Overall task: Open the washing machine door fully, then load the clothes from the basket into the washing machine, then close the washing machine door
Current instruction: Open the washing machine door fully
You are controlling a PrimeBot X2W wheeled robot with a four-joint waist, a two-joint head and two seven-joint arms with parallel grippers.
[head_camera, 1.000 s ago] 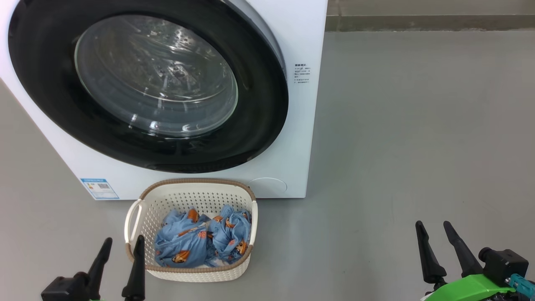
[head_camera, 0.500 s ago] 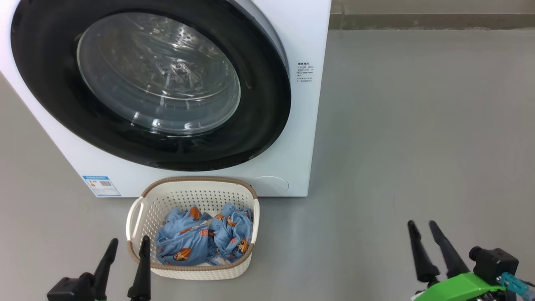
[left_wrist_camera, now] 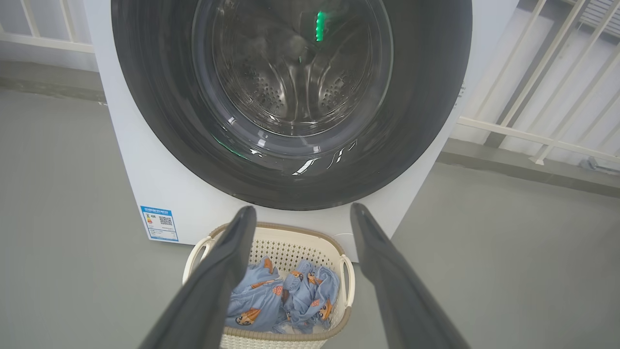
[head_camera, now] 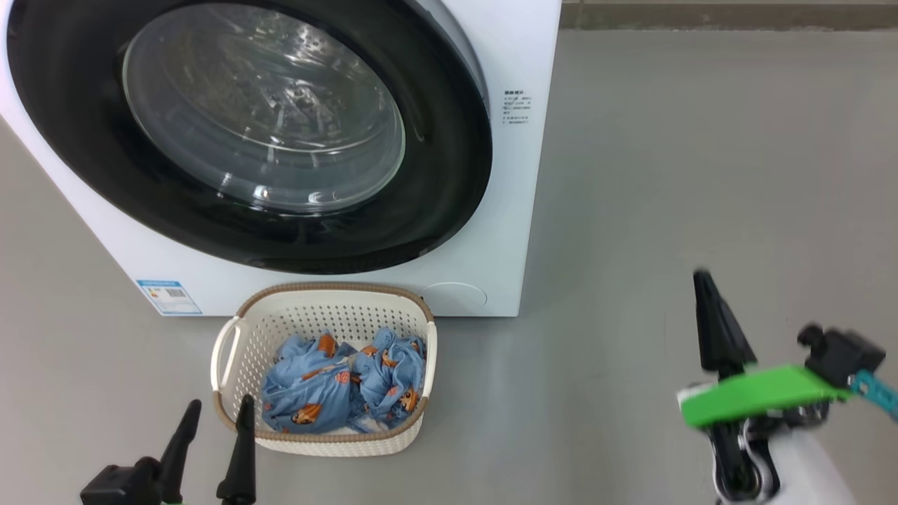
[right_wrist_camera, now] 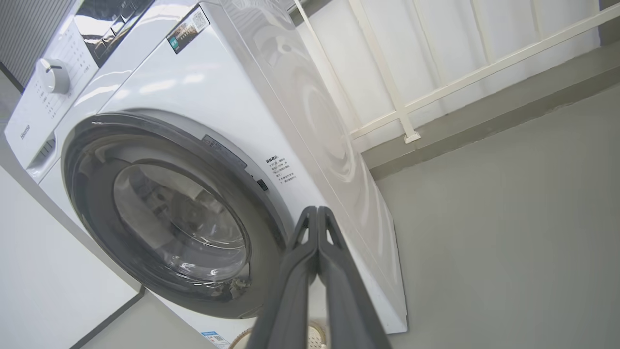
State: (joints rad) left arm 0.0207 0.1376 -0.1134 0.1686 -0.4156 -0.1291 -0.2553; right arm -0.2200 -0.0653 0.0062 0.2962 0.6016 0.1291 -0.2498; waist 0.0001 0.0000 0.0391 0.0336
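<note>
Over grey floor (head_camera: pixel 631 175), pinched right gripper (head_camera: pixel 701 280) together at 4 o'clock, empty, higher than before; kept left gripper (head_camera: pixel 219 403) wide, empty.

- Bright diffuse light is filling all views; the basket (head_camera: pixel 337 445) is casting only a faint soft shadow.
- White glare is streaking the washing machine door (head_camera: pixel 249 133) glass.
- Motion blur is smearing the right tool (head_camera: pixel 704 287) in head view.
</note>
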